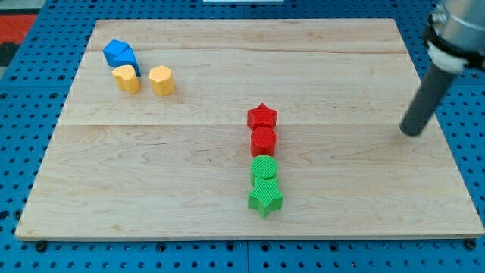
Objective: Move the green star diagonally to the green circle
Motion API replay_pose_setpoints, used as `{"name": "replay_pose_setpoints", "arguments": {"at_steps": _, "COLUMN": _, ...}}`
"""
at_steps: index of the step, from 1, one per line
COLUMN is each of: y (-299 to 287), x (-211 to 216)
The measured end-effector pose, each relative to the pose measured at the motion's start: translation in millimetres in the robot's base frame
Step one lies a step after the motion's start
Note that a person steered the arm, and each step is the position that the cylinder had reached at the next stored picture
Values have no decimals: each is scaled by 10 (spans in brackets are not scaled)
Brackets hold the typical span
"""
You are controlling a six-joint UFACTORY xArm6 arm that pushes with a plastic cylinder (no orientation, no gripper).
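Observation:
The green star [265, 199] lies near the board's bottom middle, touching the green circle [264, 168] just above it. My tip [411, 132] is at the view's right, far to the right of and above both green blocks, touching no block. The dark rod rises from it to the upper right corner.
A red circle [263, 140] and a red star [262, 116] stand in a column right above the green circle. At the upper left are two blue blocks [120, 54] and two yellow blocks [126, 78] [161, 80]. The wooden board [151, 189] sits on a blue pegged surface.

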State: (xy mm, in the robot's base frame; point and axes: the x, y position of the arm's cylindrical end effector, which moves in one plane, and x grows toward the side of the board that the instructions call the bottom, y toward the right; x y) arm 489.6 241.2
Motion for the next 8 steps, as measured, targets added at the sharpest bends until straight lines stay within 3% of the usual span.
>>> {"name": "replay_pose_setpoints", "arguments": {"at_steps": 2, "y": -924, "x": 1146}}
{"name": "replay_pose_setpoints", "arguments": {"at_steps": 3, "y": -1536, "x": 1110}}
{"name": "replay_pose_setpoints", "arguments": {"at_steps": 4, "y": -1597, "x": 832}}
{"name": "replay_pose_setpoints", "arguments": {"at_steps": 5, "y": -1994, "x": 831}}
{"name": "replay_pose_setpoints", "arguments": {"at_steps": 8, "y": -2089, "x": 967}}
